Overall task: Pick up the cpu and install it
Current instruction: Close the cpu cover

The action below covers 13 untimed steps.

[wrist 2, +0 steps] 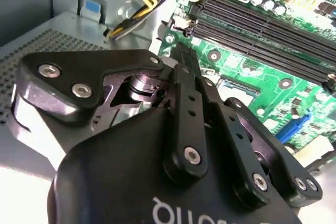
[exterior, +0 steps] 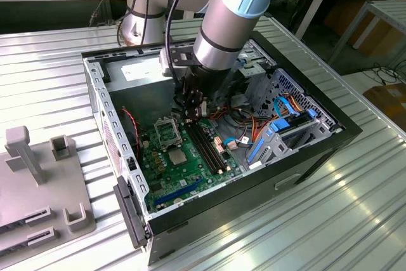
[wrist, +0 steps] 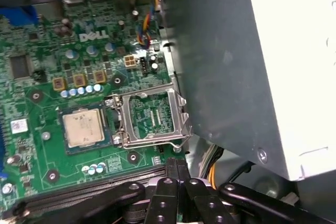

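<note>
The small square silver-topped cpu [wrist: 83, 127] lies in its socket on the green motherboard [wrist: 47, 72] beside the open metal frame [wrist: 151, 116], not yet clamped down. The black tool [wrist: 178, 174], fingers together and empty, hovers nearby.

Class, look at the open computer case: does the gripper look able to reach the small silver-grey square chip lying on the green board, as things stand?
Probably yes. The small silver-grey square chip lies face up with nothing over it, in its socket beside the open metal frame. The gripper hangs inside the case just above the board; the grey power-supply box stands off to the side.
</note>
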Each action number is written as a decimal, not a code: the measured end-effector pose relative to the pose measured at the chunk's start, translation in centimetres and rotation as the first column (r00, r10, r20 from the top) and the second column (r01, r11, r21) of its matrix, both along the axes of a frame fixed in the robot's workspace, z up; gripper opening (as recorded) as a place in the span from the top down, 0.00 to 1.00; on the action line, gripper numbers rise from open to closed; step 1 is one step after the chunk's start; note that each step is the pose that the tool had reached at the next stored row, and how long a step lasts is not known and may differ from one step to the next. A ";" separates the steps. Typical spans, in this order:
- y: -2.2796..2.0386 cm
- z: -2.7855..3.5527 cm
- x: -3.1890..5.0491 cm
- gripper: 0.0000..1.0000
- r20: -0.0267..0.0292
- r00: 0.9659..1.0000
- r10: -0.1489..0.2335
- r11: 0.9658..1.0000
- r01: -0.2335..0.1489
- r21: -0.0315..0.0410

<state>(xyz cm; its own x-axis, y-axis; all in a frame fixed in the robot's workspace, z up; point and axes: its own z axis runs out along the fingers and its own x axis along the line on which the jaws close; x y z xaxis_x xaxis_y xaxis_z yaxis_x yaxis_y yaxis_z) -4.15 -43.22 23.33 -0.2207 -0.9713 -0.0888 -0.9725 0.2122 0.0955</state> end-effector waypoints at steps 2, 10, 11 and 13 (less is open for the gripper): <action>0.03 -0.28 0.00 0.89 0.000 1.000 -0.020 1.000 0.020 0.000; 1.19 -1.23 -0.12 0.89 0.001 0.999 -0.034 0.999 0.034 0.002; 1.18 -1.29 -0.39 0.89 0.001 0.999 -0.034 0.999 0.034 0.000; 1.18 -1.28 -0.54 0.89 0.003 0.999 -0.034 0.999 0.034 0.000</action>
<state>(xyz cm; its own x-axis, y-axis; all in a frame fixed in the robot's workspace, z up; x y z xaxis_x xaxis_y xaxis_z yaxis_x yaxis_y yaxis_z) -4.69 -42.04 22.05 -0.2532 -0.9633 -0.0896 -0.9650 0.2450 0.0931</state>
